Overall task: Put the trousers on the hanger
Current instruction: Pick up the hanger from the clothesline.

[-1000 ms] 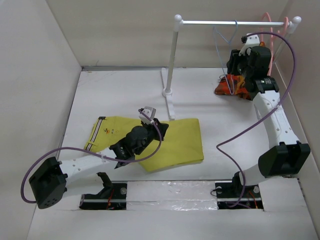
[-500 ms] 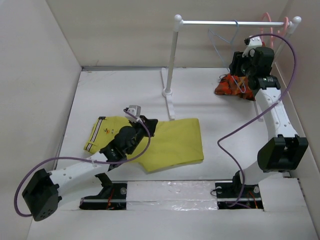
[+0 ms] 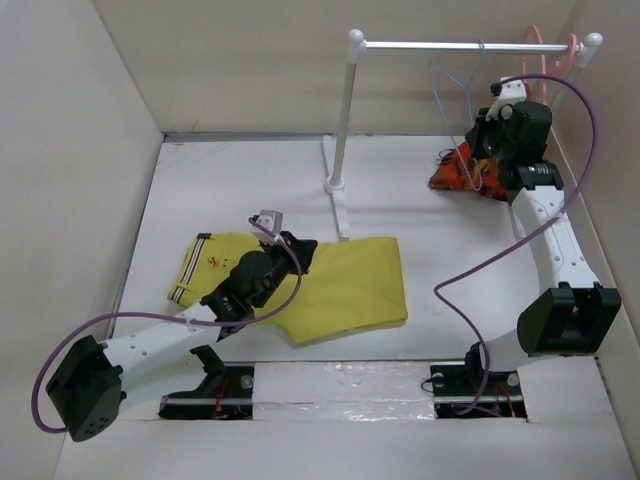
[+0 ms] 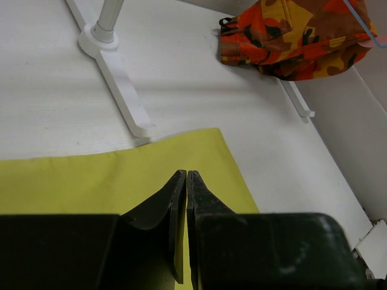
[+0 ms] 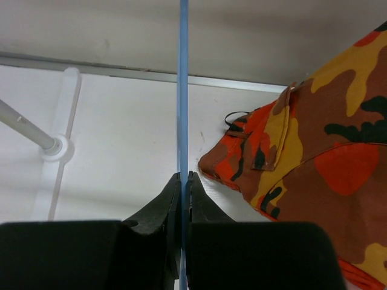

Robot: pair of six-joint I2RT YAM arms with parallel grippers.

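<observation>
**Trousers flat on the table, hanger wire pinched at the rail**

The mustard-yellow trousers lie flat on the white table, near its front edge and left of centre. Their striped waistband points left and the leg ends point right. The left gripper hovers over the middle of the cloth with its two black fingers nearly closed, leaving a thin gap. The wrist view does not show any cloth caught between them.

The pale-blue wire hanger hangs by its hook from the metal rail at the back right, well apart from the trousers. The right gripper is clamped on it. In the right wrist view the thin blue wire runs straight up out of the closed fingertips.

Just below and beside the right gripper, an orange-red camouflage garment hangs from a pink hanger on the rack. Pink hangers hang at the far right end of the rail. The rack's white post stands on its foot behind the trousers, and the foot's near end lies close to their far edge.
</observation>
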